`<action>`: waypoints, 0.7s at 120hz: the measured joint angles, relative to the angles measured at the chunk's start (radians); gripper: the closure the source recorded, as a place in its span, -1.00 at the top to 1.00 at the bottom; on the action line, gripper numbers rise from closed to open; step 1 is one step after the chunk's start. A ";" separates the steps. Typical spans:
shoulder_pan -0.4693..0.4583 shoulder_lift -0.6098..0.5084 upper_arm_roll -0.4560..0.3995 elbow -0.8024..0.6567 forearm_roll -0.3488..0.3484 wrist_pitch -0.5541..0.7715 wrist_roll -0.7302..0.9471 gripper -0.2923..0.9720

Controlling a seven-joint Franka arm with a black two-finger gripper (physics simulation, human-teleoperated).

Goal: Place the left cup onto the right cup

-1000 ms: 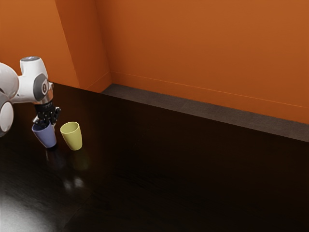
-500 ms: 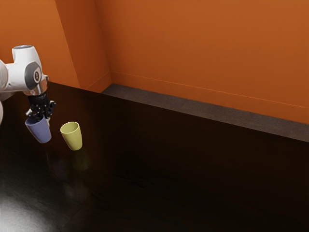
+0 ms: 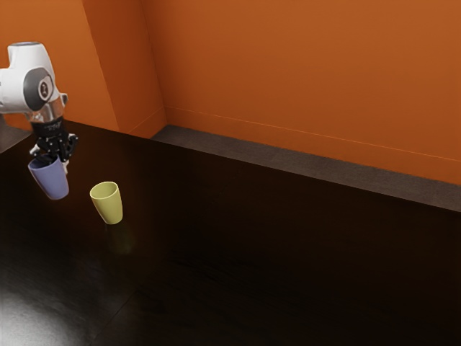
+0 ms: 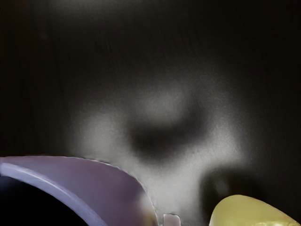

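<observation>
At the upper left of the exterior view, we see the white arm [image 3: 29, 83] reaching down, ending in the black gripper [image 3: 52, 151]. Its fingers are pinched on the rim of the purple cup [image 3: 49, 177], one inside the mouth and one outside. The purple cup hangs from them at the left edge of the frame, tilted, its base apparently clear of the tabletop.

Just to the right of it, and a little lower in the frame, we find the yellow cup [image 3: 106, 202]. It stands on the table with its mouth up and leans slightly. The two cups are near each other but do not touch.

The glossy black table [image 3: 252, 252] fills the lower and central part of the frame, with a pale glare at the lower left corner. Along its far edge runs a grey strip of floor [image 3: 302, 164], and above it the orange wall [image 3: 302, 65] spans the upper right.

In the wrist view, we see the purple cup [image 4: 84, 188], large and blurred, directly under the hand. The yellow cup's rim [image 4: 249, 212] lies beside it. Between them is a gap of dark table [image 4: 155, 70] with soft shadows.
</observation>
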State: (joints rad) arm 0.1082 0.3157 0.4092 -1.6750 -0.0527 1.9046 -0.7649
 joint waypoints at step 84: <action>-0.030 -0.139 -0.157 0.001 0.104 -0.099 0.023 -0.70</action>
State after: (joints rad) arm 0.0781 0.1764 0.2524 -1.6738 0.0509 1.8051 -0.7416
